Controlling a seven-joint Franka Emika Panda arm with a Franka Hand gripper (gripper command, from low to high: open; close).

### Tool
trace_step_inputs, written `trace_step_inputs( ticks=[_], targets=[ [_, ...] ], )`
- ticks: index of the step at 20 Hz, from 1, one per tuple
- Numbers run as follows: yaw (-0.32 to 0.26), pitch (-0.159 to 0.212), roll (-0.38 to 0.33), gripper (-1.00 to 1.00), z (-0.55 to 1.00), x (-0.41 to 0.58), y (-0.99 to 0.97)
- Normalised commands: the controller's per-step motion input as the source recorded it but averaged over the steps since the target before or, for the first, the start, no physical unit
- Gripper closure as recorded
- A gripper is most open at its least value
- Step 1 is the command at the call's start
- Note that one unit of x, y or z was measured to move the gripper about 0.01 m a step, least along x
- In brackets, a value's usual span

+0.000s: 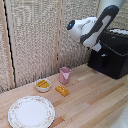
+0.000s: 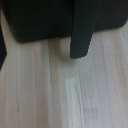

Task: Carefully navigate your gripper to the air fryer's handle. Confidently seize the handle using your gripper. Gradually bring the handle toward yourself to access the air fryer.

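The black air fryer (image 1: 114,54) stands at the exterior view's right on the wooden table. The white-and-grey arm reaches down in front of its near side, and the gripper's end (image 1: 97,47) sits close against the fryer's front. Its fingers are lost against the black body, so I cannot tell if they are open. In the wrist view the fryer's base (image 2: 45,20) fills the far part of the picture. The chunky black handle (image 2: 83,31) juts out from it over the wood. A dark fingertip shows at the left edge of the wrist view.
A pink cup (image 1: 65,75), a small white bowl with yellow food (image 1: 43,85), an orange piece (image 1: 62,90) and a patterned plate (image 1: 31,111) lie on the table (image 1: 95,100) towards the exterior view's left. A woven screen (image 1: 35,35) stands behind.
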Motion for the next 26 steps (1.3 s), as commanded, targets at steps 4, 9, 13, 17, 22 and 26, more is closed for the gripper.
trace_step_inputs(
  ticks=[4,9,13,17,22,26],
  targets=[
    [0.156,0.0,-0.014,-1.0,-0.2,-0.291,-0.48],
    [0.194,0.003,-0.021,-1.0,-0.02,-0.176,-0.54],
    [0.242,0.011,-0.002,-1.0,-0.06,-0.024,-0.5],
    [0.258,0.04,0.0,-1.0,-0.19,-0.054,-0.43],
    [0.24,0.099,0.0,-1.0,-0.19,-0.074,-0.37],
    [0.123,0.15,0.012,1.0,-0.12,-0.009,-0.29]
  ],
)
